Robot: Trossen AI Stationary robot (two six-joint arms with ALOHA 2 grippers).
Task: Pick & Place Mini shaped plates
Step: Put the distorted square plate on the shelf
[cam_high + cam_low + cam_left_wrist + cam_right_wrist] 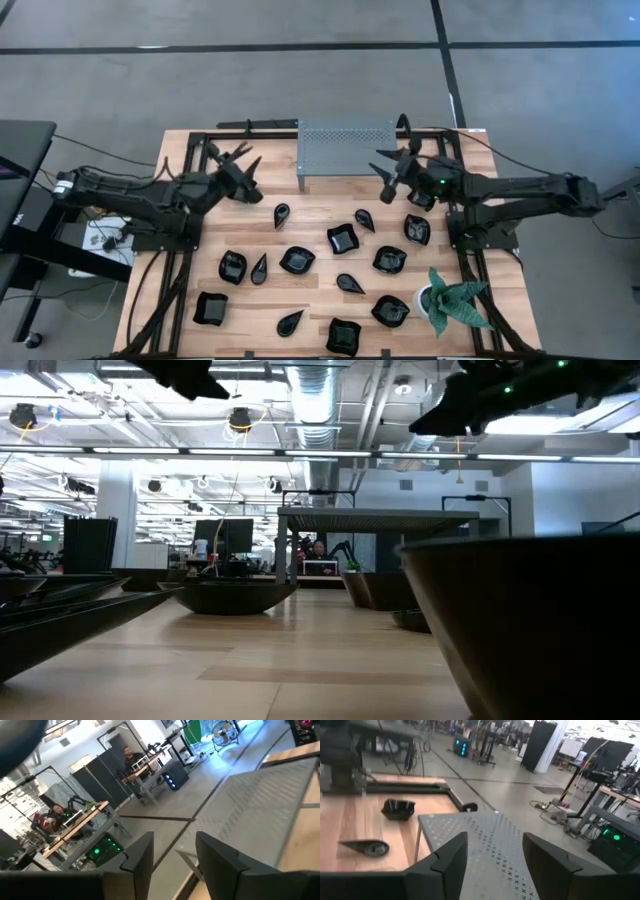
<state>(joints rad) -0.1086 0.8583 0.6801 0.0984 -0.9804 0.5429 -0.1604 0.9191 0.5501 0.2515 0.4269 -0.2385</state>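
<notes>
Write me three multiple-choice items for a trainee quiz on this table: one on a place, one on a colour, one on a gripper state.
1. Where does the grey perforated shelf stand?
A. the table's far edge, between both arms
B. beside the plant
C. on the floor

2. What colour are the mini shaped plates?
A. white
B. black
C. red

3. How are the left gripper and right gripper?
A. both open and empty
B. both shut on plates
C. only the left open

Key: 1 A, the high view shows it there; 2 B, every plate is glossy black; 3 A, the wrist views show spread fingers holding nothing.
</notes>
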